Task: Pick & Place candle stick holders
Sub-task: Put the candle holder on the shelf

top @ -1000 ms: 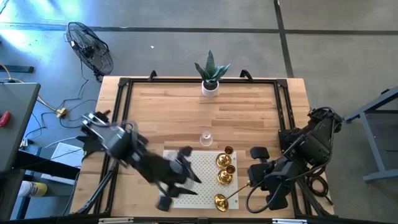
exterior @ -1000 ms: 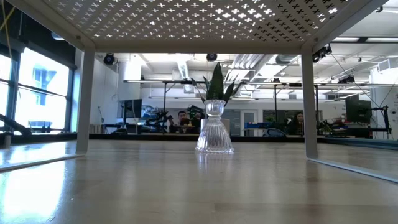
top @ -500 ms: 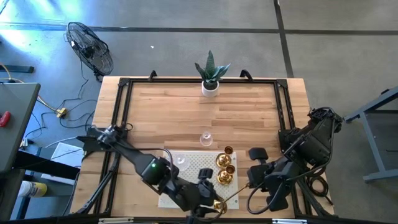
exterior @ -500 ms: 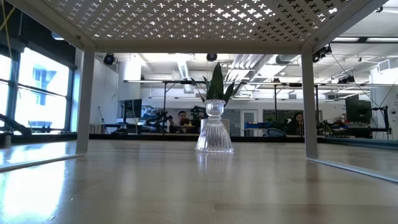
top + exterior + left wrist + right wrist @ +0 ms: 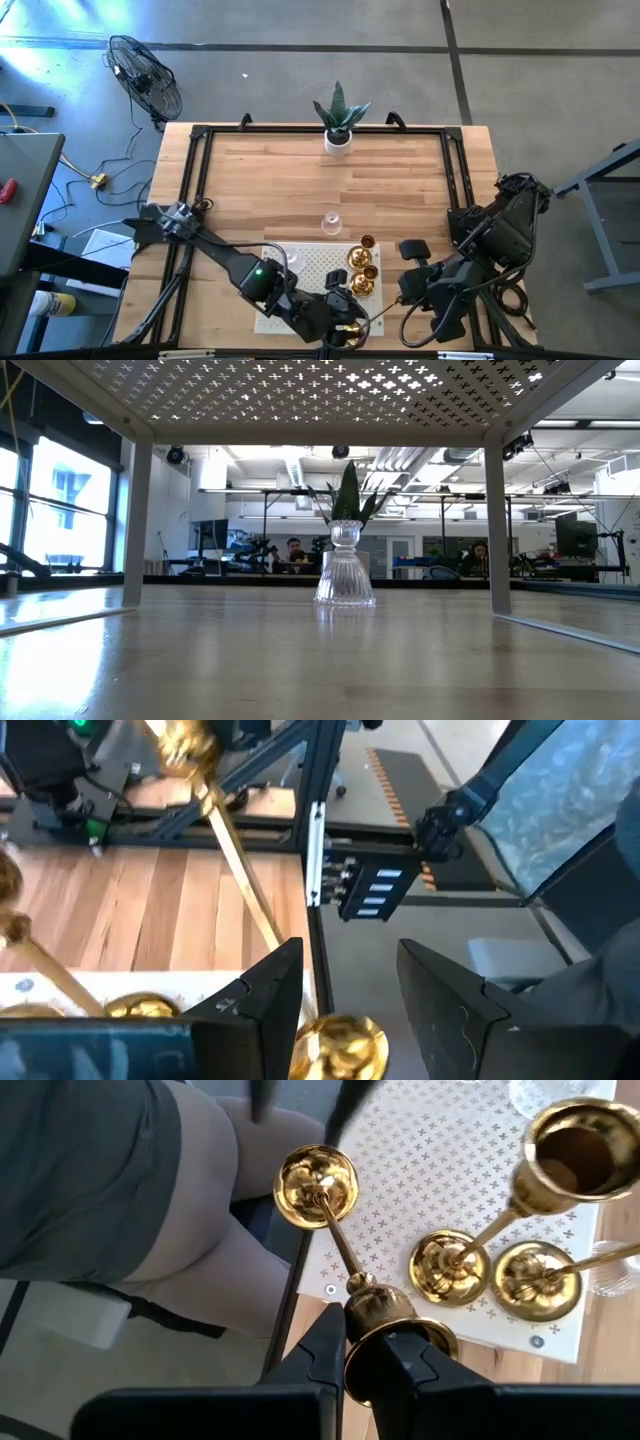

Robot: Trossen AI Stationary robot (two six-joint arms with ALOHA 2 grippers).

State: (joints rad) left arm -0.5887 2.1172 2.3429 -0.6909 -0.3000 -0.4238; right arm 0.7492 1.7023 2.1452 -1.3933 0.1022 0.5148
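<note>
My right gripper (image 5: 372, 1345) (image 5: 406, 284), near the table's near right corner, is shut on a gold brass candle stick holder (image 5: 340, 1245). The holder's round base (image 5: 340, 1045) juts toward the near edge of a white perforated rack (image 5: 305, 278). My left gripper (image 5: 350, 952) (image 5: 347, 320) is open, its fingers close to that base. More brass holders (image 5: 360, 263) and a clear glass one (image 5: 292, 258) stand on the rack. Another glass holder (image 5: 345, 567) (image 5: 331, 222) stands on the table by its foot, beyond the rack's far edge. My right gripper pinches the brass holder's cup end (image 5: 385, 1315) between its two fingers, slanting down from the table's right. The holder is tilted, its thin stem (image 5: 338, 1240) running away from the fingers to the base (image 5: 316, 1180). My left gripper stands close to that base; whether it touches it I cannot tell.
A white pot with a green plant (image 5: 338, 125) stands at the middle of the far edge. A black frame (image 5: 195, 180) runs round the tabletop. Bare wood lies between the rack and the plant. A fan (image 5: 145, 80) stands on the floor beyond the far left corner.
My left gripper has gone toward the table's right and near edge and down, crossing over the rack until its open fingers stand near the base of the brass holder in my right gripper.
</note>
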